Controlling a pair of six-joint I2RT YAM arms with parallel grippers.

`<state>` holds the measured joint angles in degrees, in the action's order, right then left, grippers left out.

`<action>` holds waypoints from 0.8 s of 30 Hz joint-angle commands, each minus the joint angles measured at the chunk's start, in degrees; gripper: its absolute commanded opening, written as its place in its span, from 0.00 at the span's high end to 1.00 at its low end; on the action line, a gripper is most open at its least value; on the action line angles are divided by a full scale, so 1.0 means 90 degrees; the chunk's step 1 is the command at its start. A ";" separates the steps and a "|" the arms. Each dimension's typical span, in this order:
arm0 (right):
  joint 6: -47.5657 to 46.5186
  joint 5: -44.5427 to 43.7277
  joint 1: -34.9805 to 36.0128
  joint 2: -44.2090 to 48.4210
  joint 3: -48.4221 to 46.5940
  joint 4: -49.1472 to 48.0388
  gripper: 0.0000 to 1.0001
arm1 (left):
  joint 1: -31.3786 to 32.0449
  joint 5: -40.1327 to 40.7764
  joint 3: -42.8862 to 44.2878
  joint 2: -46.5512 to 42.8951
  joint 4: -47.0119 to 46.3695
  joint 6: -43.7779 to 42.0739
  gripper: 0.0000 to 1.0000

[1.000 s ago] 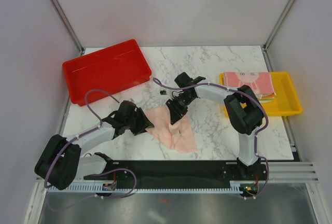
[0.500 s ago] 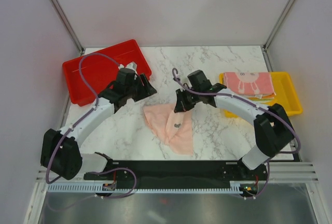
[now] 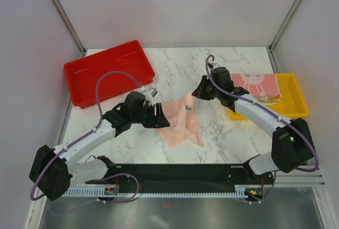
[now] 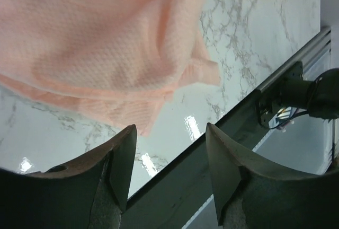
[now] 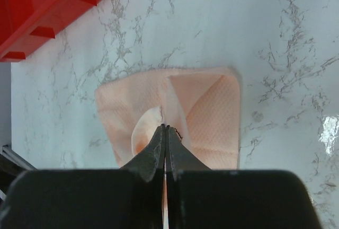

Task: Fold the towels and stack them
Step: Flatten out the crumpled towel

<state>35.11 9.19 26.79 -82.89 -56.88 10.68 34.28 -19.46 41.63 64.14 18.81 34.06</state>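
Note:
A plain peach-pink towel [image 3: 184, 128] lies partly folded on the marble table [image 3: 222, 64]. My right gripper [image 3: 190, 102] is shut on one corner of it and holds that corner up above the cloth; the right wrist view shows the pinched fold [image 5: 151, 125] at the closed tips [image 5: 166, 128]. My left gripper [image 3: 160, 119] stands open at the towel's left edge, nothing between its fingers [image 4: 124, 149]. In the left wrist view the towel [image 4: 106, 43] fills the top, beyond the jaws. A pink bunny towel [image 3: 254, 83] tops a folded stack in the yellow tray [image 3: 294, 107].
A red tray [image 3: 108, 72] stands at the back left, its corner in the right wrist view [image 5: 47, 6]. The black rail [image 3: 185, 173] runs along the table's near edge, close behind my left gripper.
My right gripper closed on the towel's corner and drew it up toward the back right. The left arm swung out toward the red tray and came back to the towel's left edge.

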 commanded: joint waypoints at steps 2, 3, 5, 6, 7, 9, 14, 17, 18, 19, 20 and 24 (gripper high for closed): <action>0.0308 -0.0270 -0.0095 0.0236 -0.0124 -0.0376 1.00 | 0.1159 0.0802 0.0004 -0.0066 -0.0927 0.0287 0.39; 0.0308 -0.0240 -0.0095 0.0236 -0.0144 -0.0376 1.00 | 0.1423 0.1482 -0.0025 -0.0056 -0.1005 0.0258 0.41; 0.0298 -0.0211 -0.0105 0.0206 -0.0135 -0.0376 1.00 | 0.2194 0.2131 -0.0181 -0.0008 -0.1336 -0.0063 0.42; 0.0288 -0.0172 -0.0105 0.0206 -0.0125 -0.0385 1.00 | 0.2409 0.2829 -0.0211 0.0060 -0.1396 -0.0229 0.42; 0.0288 -0.0123 -0.0105 0.0206 -0.0106 -0.0395 1.00 | 0.2702 0.3107 -0.0182 0.0332 -0.1396 -0.0520 0.42; 0.0288 -0.0074 -0.0105 0.0226 -0.0028 -0.0463 1.00 | 0.2860 0.3566 -0.0133 0.0703 -0.1493 -0.0892 0.44; 0.0298 0.0024 -0.0125 0.0216 0.0090 -0.0571 1.00 | 0.3524 0.4329 0.0345 0.1875 -0.1485 -0.2105 0.47; 0.0307 0.0102 -0.0183 0.0197 0.0168 -0.0639 1.00 | 0.3759 0.4838 0.0599 0.2208 -0.1475 -0.2329 0.46; 0.0308 0.0131 -0.0193 0.0187 0.0168 -0.0639 1.00 | 0.3798 0.5041 0.0667 0.2325 -0.1484 -0.2378 0.46; 0.0298 0.0150 -0.0232 0.0197 0.0178 -0.0659 1.00 | 0.3866 0.5150 0.0793 0.2404 -0.1475 -0.2504 0.46; 0.0298 0.0199 -0.0242 0.0197 0.0187 -0.0659 1.00 | 0.3886 0.5248 0.0843 0.2579 -0.1475 -0.2544 0.45; 0.0308 0.0316 -0.0320 0.0187 0.0227 -0.0698 1.00 | 0.4091 0.5521 0.1029 0.2960 -0.1475 -0.2711 0.44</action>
<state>37.32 10.50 24.51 -82.52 -55.09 6.98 69.67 24.10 48.56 88.51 7.22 14.00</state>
